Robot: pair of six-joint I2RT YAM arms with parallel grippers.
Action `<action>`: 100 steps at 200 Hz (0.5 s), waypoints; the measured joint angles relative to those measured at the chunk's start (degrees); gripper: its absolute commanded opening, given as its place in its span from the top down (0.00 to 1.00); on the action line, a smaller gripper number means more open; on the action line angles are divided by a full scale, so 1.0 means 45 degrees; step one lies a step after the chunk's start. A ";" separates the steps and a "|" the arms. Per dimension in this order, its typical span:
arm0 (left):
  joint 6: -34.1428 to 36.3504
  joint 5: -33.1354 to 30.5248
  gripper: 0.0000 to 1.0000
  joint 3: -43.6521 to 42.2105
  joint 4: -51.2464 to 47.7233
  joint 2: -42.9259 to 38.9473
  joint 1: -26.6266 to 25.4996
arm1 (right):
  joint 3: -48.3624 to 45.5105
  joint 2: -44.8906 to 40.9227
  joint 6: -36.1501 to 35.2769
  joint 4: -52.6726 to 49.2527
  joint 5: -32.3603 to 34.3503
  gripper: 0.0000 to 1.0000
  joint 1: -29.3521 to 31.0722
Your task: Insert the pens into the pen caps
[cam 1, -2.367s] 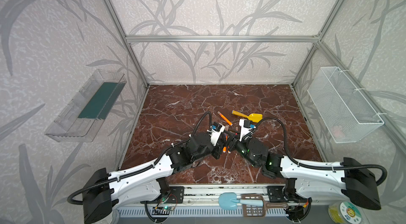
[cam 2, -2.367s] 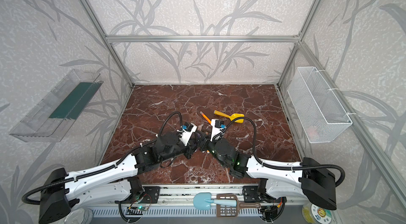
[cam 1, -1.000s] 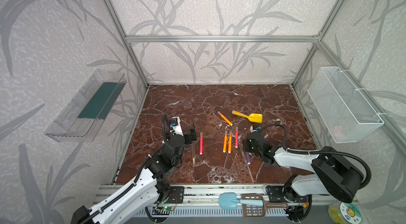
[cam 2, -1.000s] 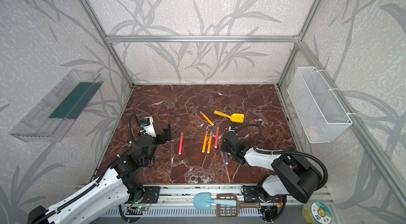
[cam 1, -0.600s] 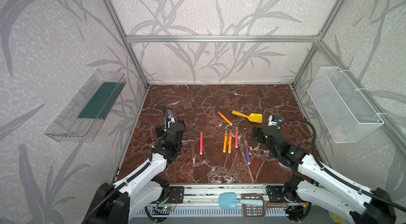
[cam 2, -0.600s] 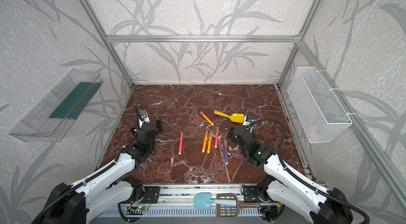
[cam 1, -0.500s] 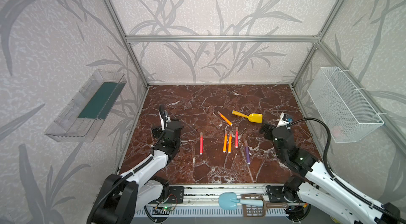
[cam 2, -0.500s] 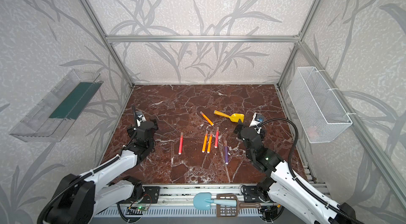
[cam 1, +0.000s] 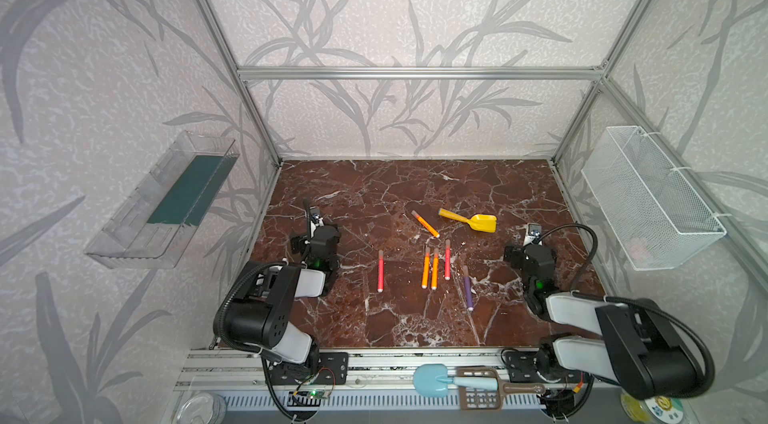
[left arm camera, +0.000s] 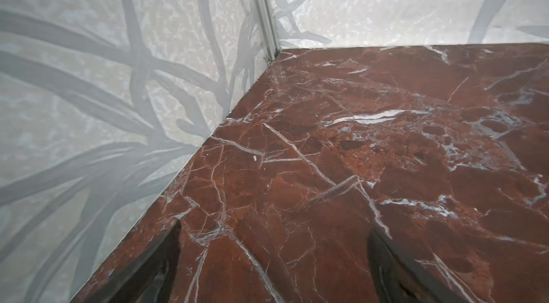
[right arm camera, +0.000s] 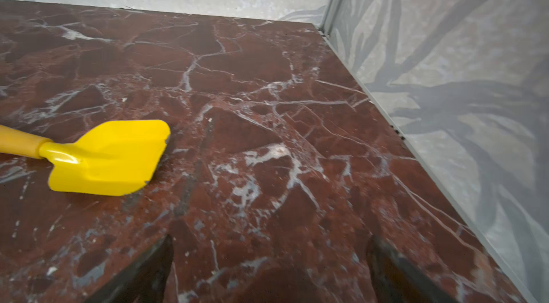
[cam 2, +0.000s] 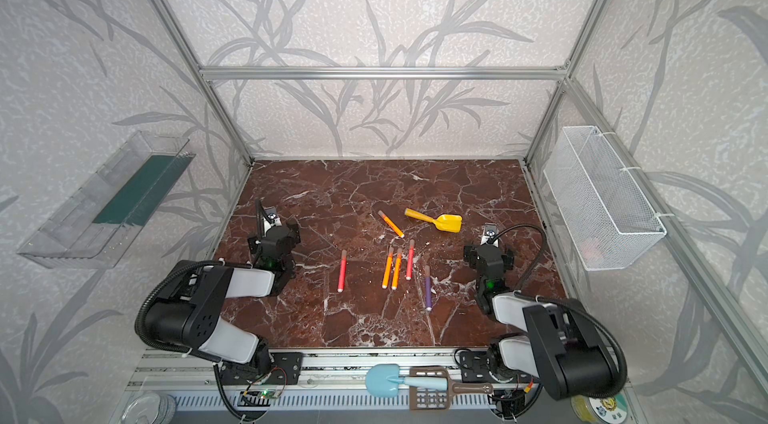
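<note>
Six pens [cam 1: 434,269] are laid flat on the brown marble table [cam 1: 374,193]. One orange pen [cam 1: 425,223] is found just beside the handle of the yellow scoop [cam 1: 482,223], tilted and not touching it. The other five are set nearer the front than the scoop. Two orange ones lie side by side, with a red-pink pen [cam 1: 447,259] just beside them. A purple pen [cam 1: 467,288] lies nearest the front, and a second red-pink pen [cam 1: 380,271] lies farthest from the scoop. Pale tan pen caps [cam 1: 465,270] are seen on the far ends of the pens.

The right gripper [right arm camera: 267,274] is held near the scoop's blade, its fingers spread wide with nothing between them. The left gripper [left arm camera: 276,271] is kept well apart from the scoop, past all the pens, and is also spread wide and empty.
</note>
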 measured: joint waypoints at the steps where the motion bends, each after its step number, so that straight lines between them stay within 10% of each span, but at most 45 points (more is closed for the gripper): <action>1: 0.0000 0.0034 0.02 0.0005 0.0000 0.0000 0.0024 | 0.0024 0.0112 -0.0019 0.0102 -0.0049 0.01 -0.0010; 22: -0.0248 0.1098 0.04 0.0068 0.0136 -0.0024 0.0792 | 0.0840 0.2584 -0.0398 0.1486 -0.1083 0.01 -0.0209; 100: -0.0617 0.3050 0.01 -0.0126 0.0957 0.0379 0.1399 | 0.2331 0.2307 -0.0631 0.0811 -0.2234 0.01 -0.0466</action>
